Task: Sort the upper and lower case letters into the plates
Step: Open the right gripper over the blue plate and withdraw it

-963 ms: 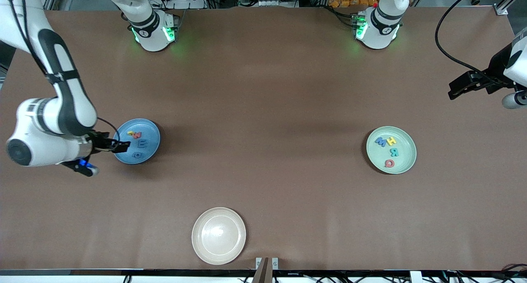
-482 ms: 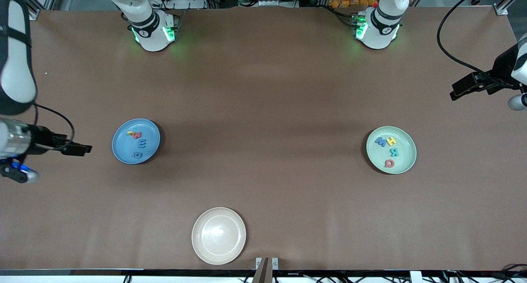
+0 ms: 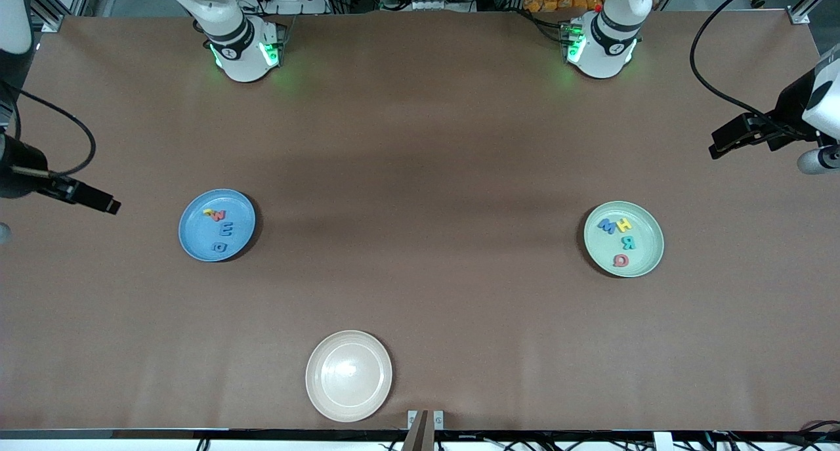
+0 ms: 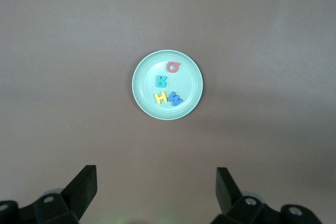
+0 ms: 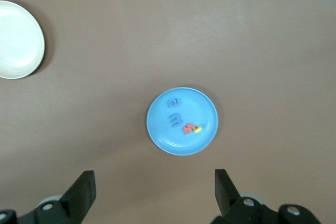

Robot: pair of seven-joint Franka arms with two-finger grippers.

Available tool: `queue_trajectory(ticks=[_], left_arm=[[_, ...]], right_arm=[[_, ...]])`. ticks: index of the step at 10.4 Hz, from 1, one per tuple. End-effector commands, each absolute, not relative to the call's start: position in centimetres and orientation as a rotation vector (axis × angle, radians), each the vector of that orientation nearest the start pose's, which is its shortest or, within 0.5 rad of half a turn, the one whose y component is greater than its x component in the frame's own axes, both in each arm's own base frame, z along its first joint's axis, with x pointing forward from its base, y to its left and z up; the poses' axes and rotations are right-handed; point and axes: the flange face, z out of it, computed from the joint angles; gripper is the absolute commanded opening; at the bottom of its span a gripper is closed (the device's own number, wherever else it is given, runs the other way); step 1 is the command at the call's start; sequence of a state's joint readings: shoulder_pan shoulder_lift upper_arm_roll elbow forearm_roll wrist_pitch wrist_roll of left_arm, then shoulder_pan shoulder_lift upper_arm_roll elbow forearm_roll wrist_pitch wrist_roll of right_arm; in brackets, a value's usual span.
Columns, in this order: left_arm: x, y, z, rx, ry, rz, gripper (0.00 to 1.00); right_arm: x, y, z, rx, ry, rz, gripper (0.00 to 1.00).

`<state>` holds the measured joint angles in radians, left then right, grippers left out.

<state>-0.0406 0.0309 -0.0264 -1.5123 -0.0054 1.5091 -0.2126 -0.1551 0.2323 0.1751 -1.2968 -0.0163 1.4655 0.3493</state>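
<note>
Brown tabletop [image 3: 420, 175] carries a sky-blue plate [image 3: 217, 225] toward the right arm's end with four letters [image 3: 220, 228] in it, and a mint plate [image 3: 624, 239] toward the left arm's end with four more [image 3: 622, 239]. A cream plate [image 3: 348, 375] sits nearest the front camera. Left tool [image 3: 732, 138] and right tool [image 3: 92, 199] hang over bare tabletop, jaws spread wide, holding nothing.

White arms, black joint bands, green lights glowing at both bases; black cables loop off the wrists; left hand [image 3: 722, 148] and right hand [image 3: 105, 205] black with flat black fingers [image 4: 84, 184], small screws at their mounts
</note>
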Motion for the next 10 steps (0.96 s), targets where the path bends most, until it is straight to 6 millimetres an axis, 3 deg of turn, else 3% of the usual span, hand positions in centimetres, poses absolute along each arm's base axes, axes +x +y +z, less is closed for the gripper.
queue_trajectory(ticks=[1,4,6,8,10], left_arm=[[55.1,-4.1,63.5,-3.144,-0.185,0.055,1.00],[54.7,-4.1,63.4,-3.131,-0.187,0.057,1.00],[54.5,-4.2,63.3,-3.132,-0.185,0.060,1.00],[54.6,-4.3,63.4,-3.137,-0.183,0.044,1.00],[54.4,-4.3,63.7,-3.137,-0.171,0.025,1.00]], right_arm=[[59.8,-1.5,60.9,-3.130,0.398,0.147,1.00],[59.5,-1.2,60.7,-3.127,0.366,0.134,1.00],[59.0,0.6,60.5,-3.120,0.320,0.117,1.00],[58.6,1.1,60.5,-3.100,0.302,0.117,1.00],[58.2,1.2,61.1,-3.111,0.183,0.108,1.00]])
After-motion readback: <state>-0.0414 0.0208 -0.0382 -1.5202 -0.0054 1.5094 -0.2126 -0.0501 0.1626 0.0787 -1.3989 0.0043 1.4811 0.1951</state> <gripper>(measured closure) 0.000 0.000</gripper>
